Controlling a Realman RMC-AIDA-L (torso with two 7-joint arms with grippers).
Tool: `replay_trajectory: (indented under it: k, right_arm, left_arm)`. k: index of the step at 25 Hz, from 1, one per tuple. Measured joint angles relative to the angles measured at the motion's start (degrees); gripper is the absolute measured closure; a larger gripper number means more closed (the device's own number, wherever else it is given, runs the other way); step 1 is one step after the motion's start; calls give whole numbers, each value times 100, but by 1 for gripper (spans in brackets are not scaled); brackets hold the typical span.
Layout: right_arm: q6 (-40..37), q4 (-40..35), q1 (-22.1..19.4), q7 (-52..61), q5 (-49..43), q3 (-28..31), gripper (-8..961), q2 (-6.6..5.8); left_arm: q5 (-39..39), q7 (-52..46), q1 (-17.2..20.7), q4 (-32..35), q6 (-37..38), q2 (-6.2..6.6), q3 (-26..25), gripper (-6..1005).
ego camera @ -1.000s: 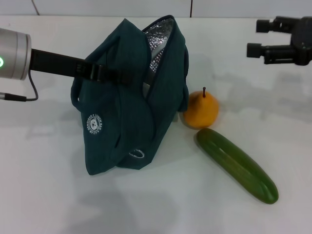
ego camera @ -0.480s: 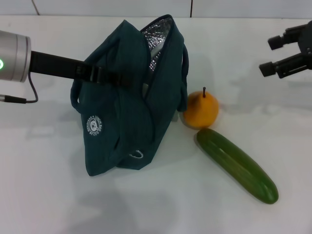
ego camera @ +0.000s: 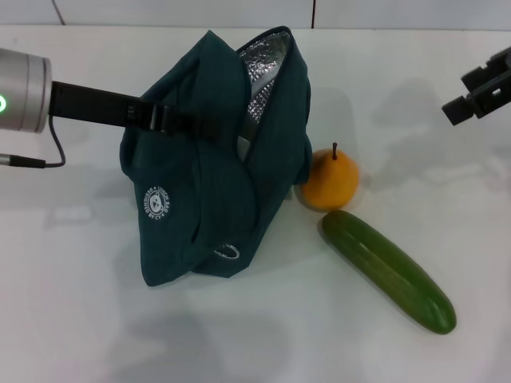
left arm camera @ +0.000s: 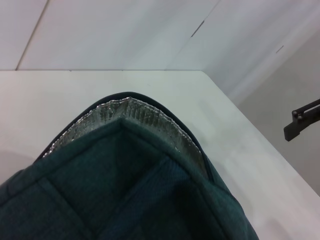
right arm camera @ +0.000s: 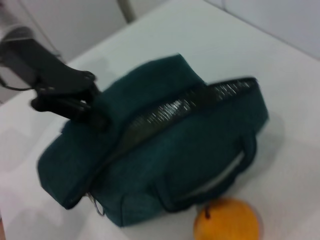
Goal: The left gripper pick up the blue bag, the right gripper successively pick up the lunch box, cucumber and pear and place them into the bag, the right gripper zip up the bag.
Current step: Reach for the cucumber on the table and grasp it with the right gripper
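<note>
Holding the bag: the blue bag (ego camera: 211, 159) is gripped near its open top by the left claw (ego camera: 164, 120), closed on the fabric, and is kept upright on the worktop (ego camera: 80, 319) with the foil lining showing.
Right claw (ego camera: 481, 92): seen only at the picture's far right edge, well apart from the bag, with nothing seen in it; it is wide open.
Lunch box: not seen anywhere on the worktop, so it is judged already inside the bag, though the inside is hidden.
Left to do: the cucumber (ego camera: 389, 270) and the pear (ego camera: 329, 180) are not yet packed; the zip is not yet closed.
Pear: lying just beside the bag's right side, touching or nearly so.
Cucumber: lying just in front of the pear, slanting away from the bag.
Obstruction: none is seen between the right claw and the pear; the bag's loop handle (right arm camera: 210, 192) hangs near the pear.
</note>
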Motion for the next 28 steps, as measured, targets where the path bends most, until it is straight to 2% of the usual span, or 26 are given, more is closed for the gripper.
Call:
replay_trajectory:
  k: [3,5,9,13,16,21,28]
  right_arm:
    - [-222,-11,222,450,-408,-29,111,11]
    - [-407,-2,389,639,-753,-51,112,84]
    - [-604,12,670,799,-1551,-133,113,359]
    - [-595,55,850,817,-2272,-235,115,739]
    - [-470,122,879,900,-2553,-682,116,979]
    - [-80,169,828,1333,-2466,-1709,117,1038]
    - [494,179,822,1606,-2109,-2492,119,1055]
  left_arm:
    - [-2,-5,-17,0,0,-1,0,960]
    - [-3,-5,-22,-1,0,0,0,960]
    - [-5,-5,-24,0,0,-1,0,960]
    - [-7,28,-44,-22,-2,-3,0,960]
    - [-8,51,-52,-63,-39,-8,0,960]
    - [-20,105,-38,-67,-60,-40,0,959]
    - [-25,135,-31,-69,-63,-44,0,959]
